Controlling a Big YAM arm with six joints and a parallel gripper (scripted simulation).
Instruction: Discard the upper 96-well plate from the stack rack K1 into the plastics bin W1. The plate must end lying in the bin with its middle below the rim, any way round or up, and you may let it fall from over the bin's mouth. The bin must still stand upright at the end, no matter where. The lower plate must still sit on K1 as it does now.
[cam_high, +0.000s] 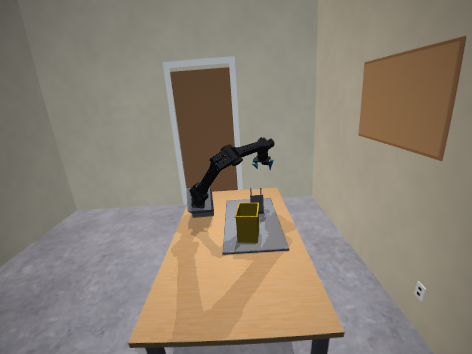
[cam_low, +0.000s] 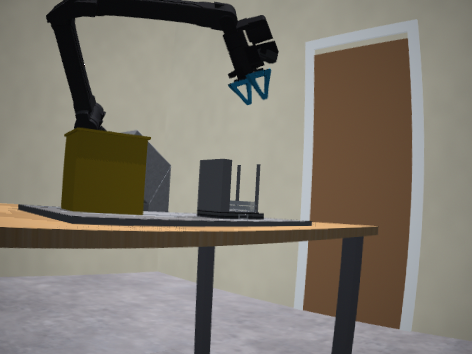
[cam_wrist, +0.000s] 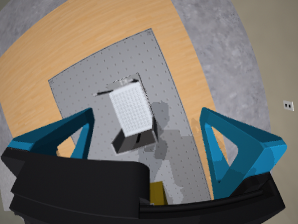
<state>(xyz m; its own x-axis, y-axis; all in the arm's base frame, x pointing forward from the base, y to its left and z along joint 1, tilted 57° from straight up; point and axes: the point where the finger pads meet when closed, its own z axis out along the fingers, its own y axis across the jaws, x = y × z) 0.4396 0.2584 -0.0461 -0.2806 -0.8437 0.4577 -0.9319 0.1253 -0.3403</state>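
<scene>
The stack rack K1 (cam_low: 229, 192) stands on the grey mat, with a dark back block and two thin posts. It also shows in the top view (cam_high: 256, 196). The upper plate (cam_wrist: 131, 108) shows pale and dotted from above in the wrist view; in the exterior view the clear plates (cam_low: 244, 205) lie low between the posts. The yellow bin W1 (cam_high: 247, 221) stands upright on the mat, also in the exterior view (cam_low: 104, 171). My gripper (cam_low: 251, 87) hangs high above the rack, open and empty, with blue fingers (cam_high: 263, 162).
The grey mat lies on the wooden table (cam_high: 235, 280). The arm's base (cam_high: 200, 200) sits at the table's far left corner. A door (cam_high: 205, 127) is behind the table. The table's far edge lies just past the rack.
</scene>
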